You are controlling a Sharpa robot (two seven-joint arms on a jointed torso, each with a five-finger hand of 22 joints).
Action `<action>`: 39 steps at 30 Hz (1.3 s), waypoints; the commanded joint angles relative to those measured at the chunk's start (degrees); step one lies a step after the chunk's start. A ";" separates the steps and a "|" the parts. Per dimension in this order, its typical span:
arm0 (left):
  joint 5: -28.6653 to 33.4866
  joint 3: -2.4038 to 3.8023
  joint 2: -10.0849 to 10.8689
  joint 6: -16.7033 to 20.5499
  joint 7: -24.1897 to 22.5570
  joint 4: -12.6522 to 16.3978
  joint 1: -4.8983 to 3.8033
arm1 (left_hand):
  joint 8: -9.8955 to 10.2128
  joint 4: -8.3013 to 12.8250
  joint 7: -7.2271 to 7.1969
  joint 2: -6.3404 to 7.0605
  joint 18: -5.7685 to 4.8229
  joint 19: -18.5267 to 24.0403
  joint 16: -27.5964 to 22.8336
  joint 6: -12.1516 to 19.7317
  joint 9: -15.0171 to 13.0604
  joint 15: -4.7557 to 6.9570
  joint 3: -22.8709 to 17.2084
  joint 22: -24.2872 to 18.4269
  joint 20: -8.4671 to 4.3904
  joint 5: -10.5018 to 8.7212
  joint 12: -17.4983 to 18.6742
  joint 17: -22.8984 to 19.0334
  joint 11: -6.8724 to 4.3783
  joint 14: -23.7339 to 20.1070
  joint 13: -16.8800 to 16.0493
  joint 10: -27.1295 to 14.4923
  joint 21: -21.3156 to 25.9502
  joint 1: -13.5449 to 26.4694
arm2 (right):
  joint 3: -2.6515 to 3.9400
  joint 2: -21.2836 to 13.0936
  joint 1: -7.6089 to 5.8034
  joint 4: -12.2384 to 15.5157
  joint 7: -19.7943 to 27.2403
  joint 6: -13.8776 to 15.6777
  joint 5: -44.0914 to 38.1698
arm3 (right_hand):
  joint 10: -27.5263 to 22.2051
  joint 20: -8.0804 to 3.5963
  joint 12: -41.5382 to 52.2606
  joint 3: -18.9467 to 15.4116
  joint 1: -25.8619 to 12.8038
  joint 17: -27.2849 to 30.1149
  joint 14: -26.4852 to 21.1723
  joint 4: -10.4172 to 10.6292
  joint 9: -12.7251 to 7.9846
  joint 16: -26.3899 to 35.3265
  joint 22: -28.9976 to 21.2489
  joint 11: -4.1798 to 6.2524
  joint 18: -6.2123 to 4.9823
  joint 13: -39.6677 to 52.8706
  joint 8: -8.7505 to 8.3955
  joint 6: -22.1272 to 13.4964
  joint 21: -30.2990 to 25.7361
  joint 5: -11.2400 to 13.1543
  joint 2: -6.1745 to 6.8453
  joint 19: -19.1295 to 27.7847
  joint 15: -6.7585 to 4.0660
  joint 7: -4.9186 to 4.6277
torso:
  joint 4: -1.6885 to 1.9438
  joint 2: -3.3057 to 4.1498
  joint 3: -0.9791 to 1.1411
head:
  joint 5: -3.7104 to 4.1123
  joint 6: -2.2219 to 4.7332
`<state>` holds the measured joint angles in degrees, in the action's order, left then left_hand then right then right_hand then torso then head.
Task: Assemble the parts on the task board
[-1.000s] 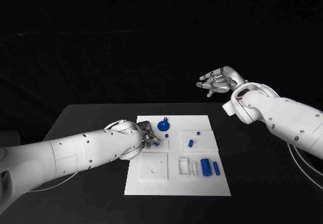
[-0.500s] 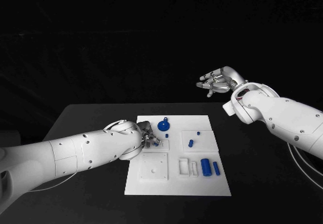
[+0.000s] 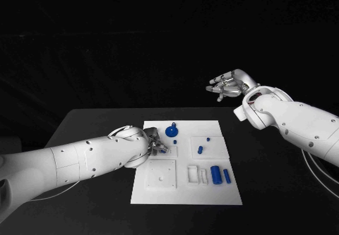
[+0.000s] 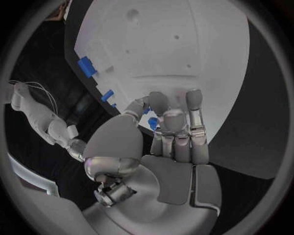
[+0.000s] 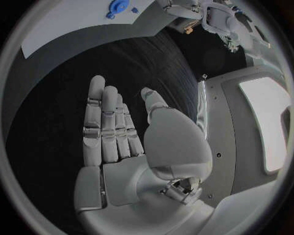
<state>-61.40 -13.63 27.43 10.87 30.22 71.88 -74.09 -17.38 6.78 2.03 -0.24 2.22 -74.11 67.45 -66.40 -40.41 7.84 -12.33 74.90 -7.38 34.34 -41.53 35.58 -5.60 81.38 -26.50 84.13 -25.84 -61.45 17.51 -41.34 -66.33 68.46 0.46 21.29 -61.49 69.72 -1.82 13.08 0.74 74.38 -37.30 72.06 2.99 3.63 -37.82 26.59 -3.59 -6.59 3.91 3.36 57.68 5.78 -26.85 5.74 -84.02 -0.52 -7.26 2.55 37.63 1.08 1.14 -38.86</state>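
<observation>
The white task board (image 3: 185, 196) lies in the middle of the black table. My left hand (image 3: 157, 145) is low over the board's left side, fingers curled down, pinching a small blue part (image 4: 151, 123) between thumb and fingertips (image 4: 159, 100). On the board there are also a round blue knob (image 3: 172, 131), a tiny peg (image 3: 175, 142), two small pieces (image 3: 200, 150) in a square tile, and two blue cylinders (image 3: 215, 175) near the right edge. My right hand (image 3: 227, 85) is raised beyond the table's far edge with nothing in it; its fingers (image 5: 107, 127) are curled in toward the thumb.
A square white tile with holes (image 3: 161, 175) sits at the board's near left, and a slotted white holder (image 3: 193, 174) beside the cylinders. Bare black table (image 3: 92, 122) runs along both sides of the board. The right wrist view shows the board's edge (image 5: 80, 24) and the knob (image 5: 116, 7) far off.
</observation>
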 commanded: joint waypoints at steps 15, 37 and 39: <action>0.74 -0.17 -0.21 -2.27 0.35 -0.48 0.44 | -0.69 5.31 -4.26 -1.01 0.70 0.06 0.56 -3.94 -0.08 -0.14 -4.99 1.11 0.39 0.31 -0.02 0.33 -0.29 0.13 -0.13 2.47 -0.50 -0.96 | 0.03 0.26 -0.02 -0.27 0.45 -0.81 -0.02 | -0.46 0.16 0.30 -0.01 -0.44 0.18 -0.35 -0.37 -0.04 -0.34 -0.57 0.03 -0.06 -0.01 0.22 0.19 0.44 0.28 -0.36 -1.58 0.06 -0.31 | -0.02 -0.01 0.07 | 0.07 -0.01; 1.10 -0.15 -2.40 -5.44 -0.15 -2.27 0.42 | -0.98 6.04 -4.42 -1.14 0.87 0.17 1.40 -4.59 -0.29 -0.19 -5.15 1.16 0.61 0.64 -0.65 1.52 -0.28 0.32 -0.32 2.48 -0.87 -0.62 | 0.03 0.48 -0.01 -0.19 0.45 -1.05 -0.02 | -0.53 0.16 0.31 0.02 -0.49 0.24 -0.34 -0.48 -0.05 -0.38 -0.90 0.02 -0.07 -0.02 0.21 0.11 0.61 0.26 -0.39 -1.59 0.06 -0.31 | -0.04 -0.01 0.05 | 0.10 -0.15; 1.08 -0.15 -2.45 -5.92 -0.11 -2.29 0.42 | -0.91 6.09 -4.41 -1.18 0.89 0.20 1.43 -4.60 -0.30 -0.21 -5.14 1.15 0.65 0.54 -0.68 1.56 -0.27 0.30 -0.31 2.48 -0.89 -0.62 | 0.03 0.48 -0.01 -0.19 0.45 -1.07 -0.02 | -0.53 0.16 0.31 0.02 -0.49 0.24 -0.34 -0.48 -0.05 -0.38 -0.90 0.02 -0.07 -0.02 0.21 0.11 0.61 0.26 -0.39 -1.59 0.06 -0.31 | -0.04 -0.02 0.04 | 0.16 -0.12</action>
<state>-60.98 -13.53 25.49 8.26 30.47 69.23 -74.17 -18.47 7.03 2.01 -0.24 2.21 -73.90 68.56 -66.38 -40.66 7.73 -12.09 74.92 -7.17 35.10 -41.93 37.10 -5.60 81.47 -26.80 84.12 -26.48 -61.45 17.51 -40.91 -66.33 68.22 0.51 21.00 -61.46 69.72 -1.82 13.07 0.89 74.14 -37.12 72.06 2.84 3.63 -37.82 25.74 -3.58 -6.58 3.91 3.36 57.68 6.09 -26.85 5.50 -84.03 -0.52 -7.26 2.53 37.63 1.16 1.25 -39.00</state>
